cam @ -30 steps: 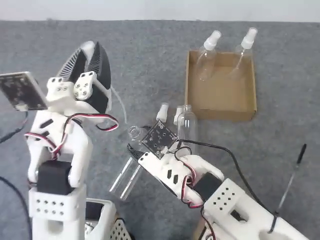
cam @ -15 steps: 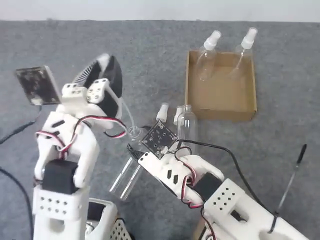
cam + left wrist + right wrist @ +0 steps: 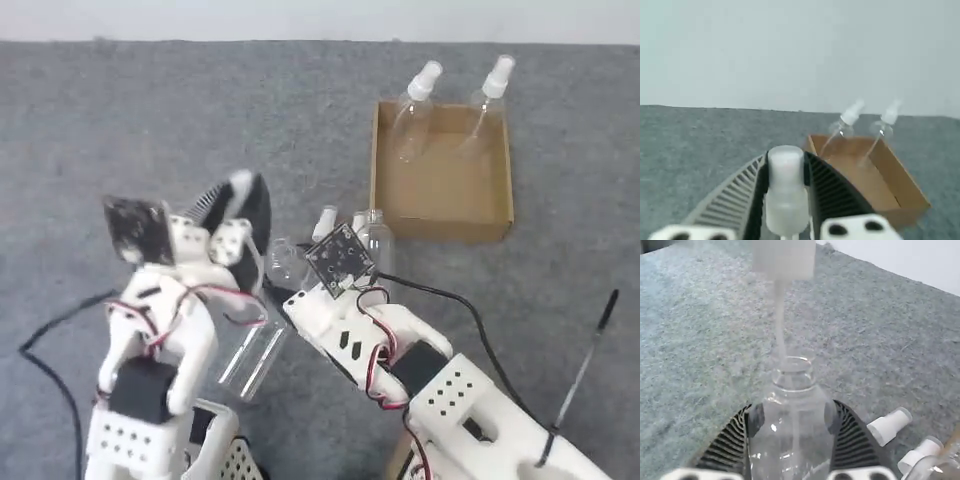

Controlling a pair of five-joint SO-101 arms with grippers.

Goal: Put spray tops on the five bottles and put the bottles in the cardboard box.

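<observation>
My left gripper point(image 3: 240, 192) point(image 3: 785, 161) is shut on a white spray top point(image 3: 785, 190), held just above and beside the bottle's mouth. Its thin dip tube point(image 3: 780, 330) hangs down into the open neck of a clear bottle point(image 3: 790, 440) point(image 3: 283, 262). My right gripper point(image 3: 792, 415) is shut on that bottle, holding it upright. The cardboard box point(image 3: 440, 205) point(image 3: 900, 187) lies at the back right, with two capped bottles point(image 3: 412, 120) point(image 3: 485, 115) leaning in it. One uncapped bottle point(image 3: 375, 245) stands in front of the box beside two loose spray tops point(image 3: 325, 222) point(image 3: 890, 425).
One clear bottle lies on the grey carpet between the arm bases. A thin black rod point(image 3: 585, 350) lies at the right edge. Open carpet stretches left of the box and along the back.
The left arm has swung from the far left toward the middle, carrying the spray top over the held bottle. The right gripper has shifted slightly with its bottle.
</observation>
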